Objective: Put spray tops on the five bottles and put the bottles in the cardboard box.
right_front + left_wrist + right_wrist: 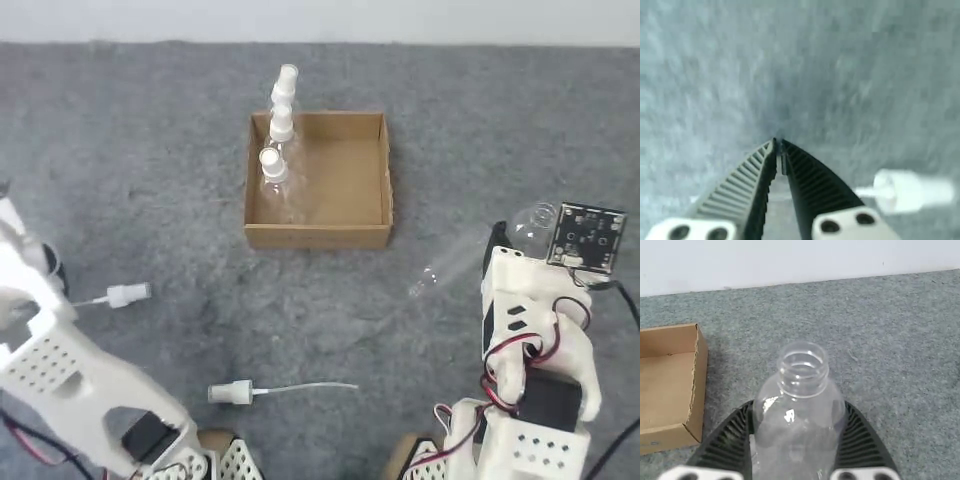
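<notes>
Clamping right gripper (799, 412) around uncapped bottle (801, 371), right edge of high view | noted left gripper (778, 144) pinched closed, empty, far left | found nearest spray top (128, 294) just right of it, lying horizontally, tube toward gripper

Both arms are white printed plastic.
Left arm (60, 365): housing panel dotted with rows of small holes, black motor block near the base.
Right arm (530, 330): red and black wires looped alongside, black square circuit board (590, 238) at the wrist.
Left gripper (778, 143): black ribbed fingers, white mounts with 2 dark screw holes each.
Right gripper (798, 410): the same black ribbing.
</notes>
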Controlling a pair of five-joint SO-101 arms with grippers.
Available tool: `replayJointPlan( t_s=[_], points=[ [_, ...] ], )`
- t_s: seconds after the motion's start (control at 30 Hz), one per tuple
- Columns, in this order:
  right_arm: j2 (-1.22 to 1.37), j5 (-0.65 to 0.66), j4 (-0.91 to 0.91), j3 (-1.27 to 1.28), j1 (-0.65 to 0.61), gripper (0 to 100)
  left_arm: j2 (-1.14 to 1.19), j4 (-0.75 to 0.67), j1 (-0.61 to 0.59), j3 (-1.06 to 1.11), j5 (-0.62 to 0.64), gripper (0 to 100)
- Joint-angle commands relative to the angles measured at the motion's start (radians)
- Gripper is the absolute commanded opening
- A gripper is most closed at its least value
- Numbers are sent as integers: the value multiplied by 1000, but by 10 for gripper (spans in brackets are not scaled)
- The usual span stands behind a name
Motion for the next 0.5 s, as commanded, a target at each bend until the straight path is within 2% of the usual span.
replayJointPlan(
  t_s=[0.0, 0.23, 0.3, 0.47],
  points=[
    [-15, 17, -27, -14, -8, 31, -9, 147, -52, -5, -68, 12],
    [-13, 17, -27, -14, -8, 31, -9, 344, -48, -5, -114, 12],
    [-12, 17, -27, -14, -8, 31, -9, 344, -48, -2, -135, 12],
    [-12, 17, -27, -14, -8, 31, -9, 342, -46, -38, -365, 12]
  ],
)
